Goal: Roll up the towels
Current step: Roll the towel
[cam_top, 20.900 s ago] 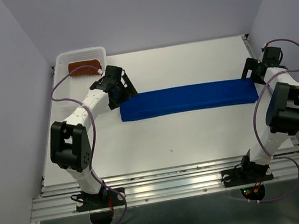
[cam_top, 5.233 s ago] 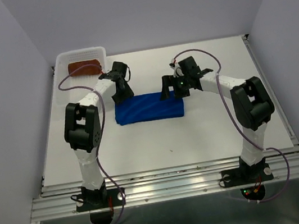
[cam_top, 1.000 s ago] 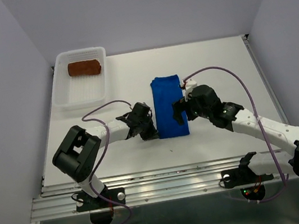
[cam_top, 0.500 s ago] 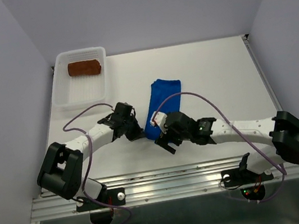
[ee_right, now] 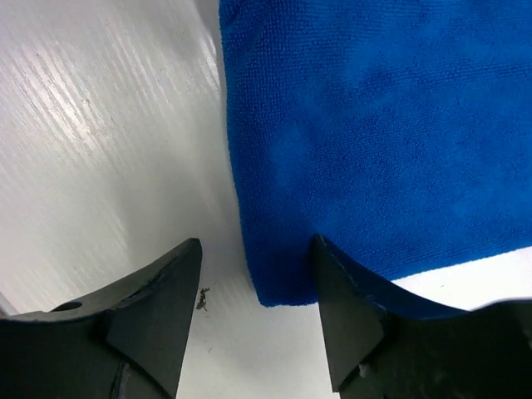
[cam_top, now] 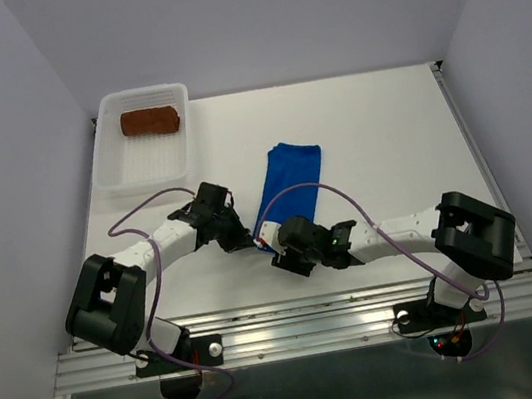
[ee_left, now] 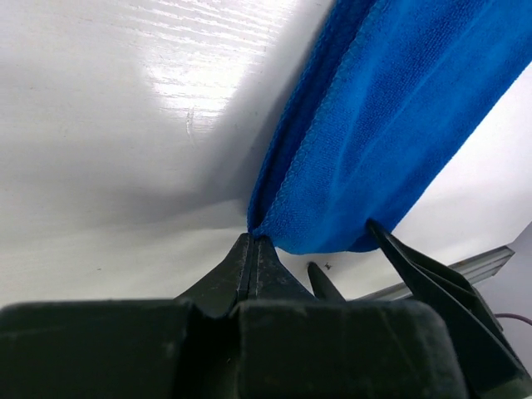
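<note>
The white table [cam_top: 385, 120] carries the basket [cam_top: 113, 178] at far left, the folded blue towel [cam_top: 291, 180] slantwise near the middle, and the rust-brown towel [cam_top: 150, 122] bundled inside the basket. The left gripper [ee_left: 252, 243] pinches the blue towel's near corner, and the right gripper [ee_right: 253, 249] stands spread over the near edge beside it. With so thin a corner held, the layers could slip or skew once rolling starts, leaving a loose, crooked roll.

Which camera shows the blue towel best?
The top camera: it shows nearly the whole blue towel. The left wrist camera shows the near end and a good stretch beyond the corner that the left hand pinches. The right wrist camera shows just the near end, by the open right hand.
</note>
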Available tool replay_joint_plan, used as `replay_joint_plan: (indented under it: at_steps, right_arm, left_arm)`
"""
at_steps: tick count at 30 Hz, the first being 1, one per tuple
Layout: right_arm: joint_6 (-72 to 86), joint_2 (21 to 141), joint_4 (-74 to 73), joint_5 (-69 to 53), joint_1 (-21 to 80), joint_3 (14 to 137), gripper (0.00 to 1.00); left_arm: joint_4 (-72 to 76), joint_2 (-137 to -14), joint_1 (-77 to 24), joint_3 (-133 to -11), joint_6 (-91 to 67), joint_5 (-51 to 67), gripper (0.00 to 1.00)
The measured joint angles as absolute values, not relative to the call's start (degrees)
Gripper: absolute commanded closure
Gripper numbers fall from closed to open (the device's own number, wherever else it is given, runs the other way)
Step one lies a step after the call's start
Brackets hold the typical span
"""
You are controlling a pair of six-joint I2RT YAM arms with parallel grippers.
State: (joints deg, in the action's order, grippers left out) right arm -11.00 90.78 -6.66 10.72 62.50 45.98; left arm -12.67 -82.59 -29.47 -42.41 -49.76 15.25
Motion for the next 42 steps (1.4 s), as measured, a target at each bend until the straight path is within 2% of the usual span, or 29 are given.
replay_joint_plan:
  at_steps: [2, 3, 6, 10, 11, 12, 13, 14, 16, 19, 24, 31, 42]
  right_arm:
    - [-11.14, 91.44, -5.8, 10.96, 62.63, 46.11, 0.47]
    - [-11.03, 91.66, -5.48, 11.07, 62.65, 46.13, 0.62]
    - [-11.05, 91.98, -5.5, 12.01, 62.72, 46.11, 0.83]
    - [-10.22, 92.29, -5.37, 12.69, 62.72, 46.13, 0.94]
    - [-9.58, 92.29, -5.39, 12.67, 62.72, 46.15, 0.99]
    - [-9.37, 92.23, -5.41, 12.67, 62.72, 46.17, 0.99]
    - [-8.43, 92.18, -5.56, 12.67, 62.72, 46.26, 0.99]
    - [-7.88, 92.16, -5.63, 12.64, 62.72, 46.37, 0.99]
    - [-5.93, 92.12, -6.57, 12.01, 62.57, 47.18, 0.99]
    - [-2.52, 92.05, -7.94, 9.23, 61.41, 48.84, 0.99]
    - [2.07, 91.74, -8.95, 2.57, 56.25, 50.57, 0.99]
    - [8.19, 91.53, -9.98, -10.85, 47.2, 51.86, 0.99]
    - [15.46, 91.68, -10.35, -24.62, 37.28, 52.05, 0.99]
  left_arm:
    - [-12.75, -82.5, -29.17, -42.35, -49.74, 15.64, 1.0]
    - [-12.84, -82.41, -29.08, -42.33, -49.74, 15.9, 1.0]
    - [-12.93, -82.32, -28.73, -42.35, -49.74, 16.38, 1.0]
    - [-13.02, -82.32, -28.29, -42.35, -49.56, 17.17, 1.0]
    - [-13.04, -82.32, -28.18, -42.35, -49.5, 17.37, 0.97]
    - [-13.04, -82.32, -28.03, -42.33, -49.36, 17.58, 0.89]
    - [-13.04, -82.3, -27.99, -42.35, -49.21, 17.74, 0.74]
    - [-13.04, -82.28, -27.99, -42.35, -49.15, 17.89, 0.63]
    - [-13.1, -81.76, -27.97, -42.35, -48.58, 18.02, 0.48]
    - [-13.1, -79.96, -27.94, -42.39, -47.86, 18.13, 0.35]
    - [-13.23, -77.19, -27.9, -43.13, -47.24, 17.87, 0.23]
    - [-13.65, -73.82, -27.59, -43.59, -46.63, 16.32, 0.14]
    - [-9.72, -72.1, -27.53, -43.24, -44.49, 17.56, 0.12]
